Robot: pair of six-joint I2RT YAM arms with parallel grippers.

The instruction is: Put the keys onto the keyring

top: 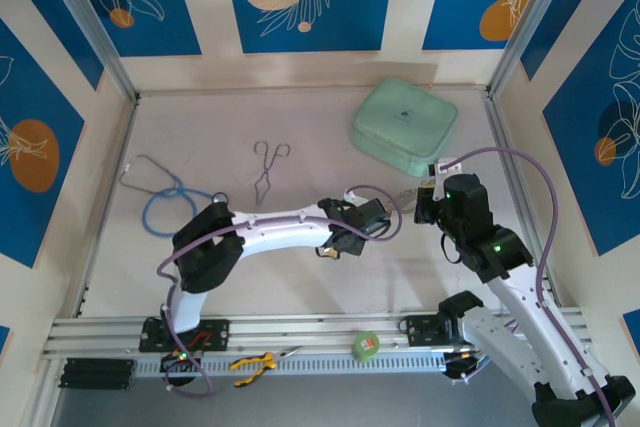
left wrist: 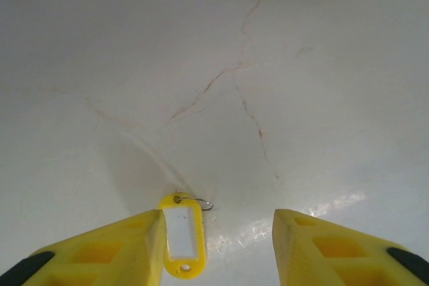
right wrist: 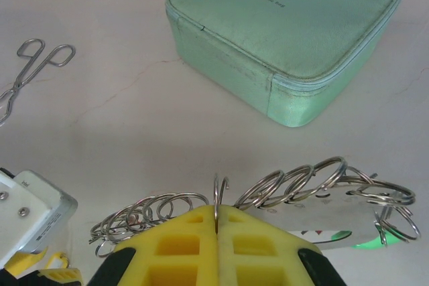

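- The left gripper (left wrist: 218, 224) hovers low over the surface (left wrist: 301, 65) with its fingers apart. The yellow key (left wrist: 181, 236) lies flat between them, hard against one finger rather than centred. Closing from here could shove the key sideways or catch only its edge.
- The key's small ring (left wrist: 196, 201) is thin and lies flat on the surface. Even if the plastic head is gripped, this ring may hang at an awkward angle for threading.
- The right gripper (right wrist: 218, 213) has its fingers pressed together on the keyring (right wrist: 216, 189), a thin upright wire loop. A pinch this narrow could let the loop pivot or slip, especially under the weight of the linked rings (right wrist: 295, 180) strung out on both sides.
- Those linked rings could snag the incoming key or block the entry point. From this angle I cannot tell where the loop's opening is, so the key may be steered to the wrong spot.
- In the top view the two grippers sit near each other, just in front of the green case (top: 405, 127). Bringing them together risks the fingers knocking and jarring the clamped loop.
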